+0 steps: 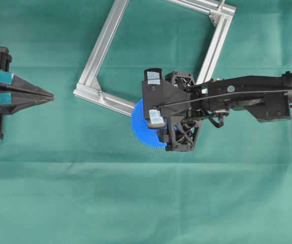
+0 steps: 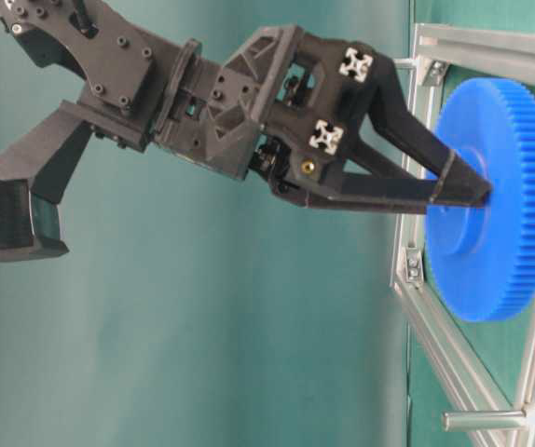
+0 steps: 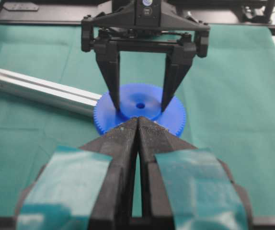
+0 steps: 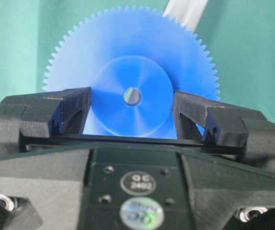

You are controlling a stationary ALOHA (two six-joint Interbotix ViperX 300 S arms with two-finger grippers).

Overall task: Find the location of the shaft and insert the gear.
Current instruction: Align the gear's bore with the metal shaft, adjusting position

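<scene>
Jaws of the right gripper [image 4: 131, 112] straddle the gear's [image 4: 128, 57] hub; only wrist view shows its silvery centre.

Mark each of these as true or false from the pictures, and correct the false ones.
1. The right gripper straddles the raised hub of the gear. True.
2. The left gripper is holding the gear. False: it sits shut and empty at the left edge of the overhead view, well away from the gear.
3. The gear is red. False: it is blue.
4. In the right wrist view something silvery shows in the gear's centre hole. True.
5. The gear lies in the middle of the aluminium frame. False: it sits at the frame's lower bar, partly overlapping it.
</scene>
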